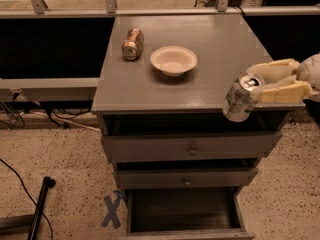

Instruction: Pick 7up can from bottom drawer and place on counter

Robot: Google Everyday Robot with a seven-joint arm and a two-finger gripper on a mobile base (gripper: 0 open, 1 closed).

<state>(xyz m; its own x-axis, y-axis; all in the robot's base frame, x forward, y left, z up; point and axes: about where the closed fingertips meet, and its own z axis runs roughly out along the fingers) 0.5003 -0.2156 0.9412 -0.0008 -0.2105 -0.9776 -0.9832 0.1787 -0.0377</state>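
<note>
The 7up can (pixel 241 98) is silver-white with green markings and a pull-tab top. My gripper (pixel 260 84) comes in from the right and is shut on it, one cream finger on each side. The can hangs tilted at the counter's front right edge, about level with the counter (pixel 210 39) top. The bottom drawer (pixel 186 213) stands pulled open below, dark inside, with nothing showing in it.
A gold-brown can (pixel 132 43) lies on its side at the counter's left. A white bowl (pixel 173 60) sits near the counter's middle. Two shallower drawers with round knobs (pixel 192 150) are slightly open. A blue X mark (pixel 113 210) and a black pole (pixel 40 206) are on the floor.
</note>
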